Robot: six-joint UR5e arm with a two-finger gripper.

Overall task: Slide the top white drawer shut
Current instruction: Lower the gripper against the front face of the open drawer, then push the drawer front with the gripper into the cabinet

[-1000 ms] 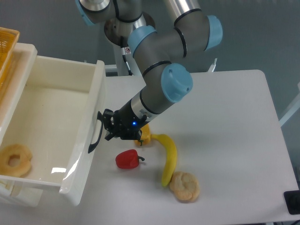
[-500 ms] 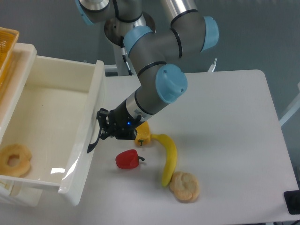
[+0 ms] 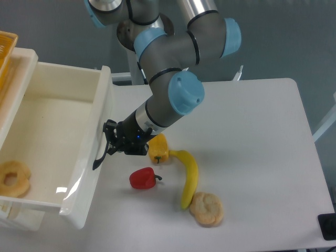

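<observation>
The top white drawer (image 3: 89, 157) stands pulled out at the left, a deep cream-white box with a curved black handle (image 3: 100, 155) on its front panel. A ring-shaped pastry (image 3: 11, 177) lies inside it near the front left. My gripper (image 3: 111, 142) presses against the front panel right at the handle. Its dark fingers blend with the black handle, so I cannot tell whether they are open or shut.
On the table beside the gripper lie a yellow pepper (image 3: 158, 149), a red pepper (image 3: 143, 179), a banana (image 3: 189, 176) and a round bun (image 3: 207, 209). A yellow woven basket (image 3: 6, 47) sits at the top left. The table's right edge is near a dark object (image 3: 328, 227).
The gripper has moved left, pushing the drawer front with it. The drawer has slid some way to the left into the cabinet.
</observation>
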